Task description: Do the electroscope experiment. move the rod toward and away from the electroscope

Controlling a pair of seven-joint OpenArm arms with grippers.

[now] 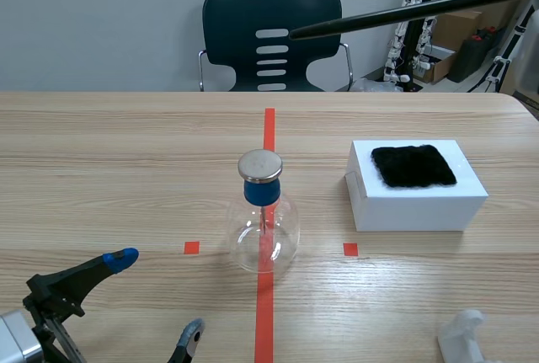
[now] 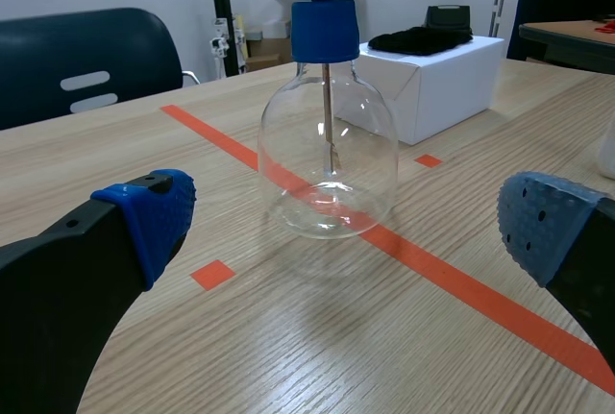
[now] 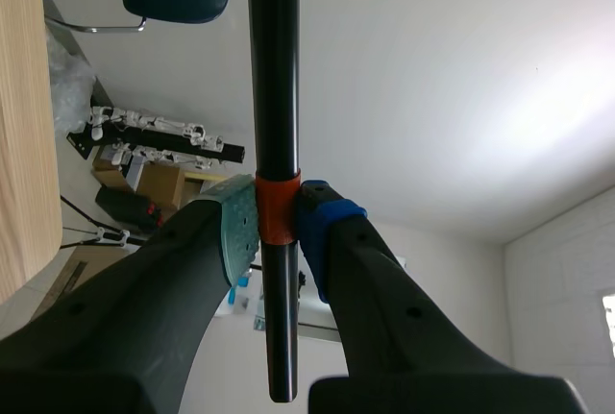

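Right claw (image 3: 276,231): clamped on the long black rod (image 3: 274,97). Both pads pinch it at its orange-red band, near one end. I judge that grip leaves most of the length free to reach out, with my fingers well back from the working tip.

In the scene view the rod comes in from the upper right, raised well above the table. Its tip points toward the middle and hangs well apart from the electroscope. I'd call this the "away" end of a pass.

The electroscope, a clear glass flask with a blue stopper and a round metal disc on top (image 1: 266,220), stands upright on the long orange-red tape line, between the two small tape squares. A thin metal stem hangs down inside it. From my left wrist view I can't make out how the leaf at its foot sits.

Left claw (image 1: 157,296): wide open, holding nothing. It sits low over the near table edge with the flask ahead of its fingers, not touching it and clear of the rod's path.

The white rectangular box (image 1: 417,207) sits to the right of the flask. A patch of black furry cloth (image 1: 413,165) lies on its lid, probably for charging the rod.

Next, as I judge it: bring the tip down near the disc without touching.
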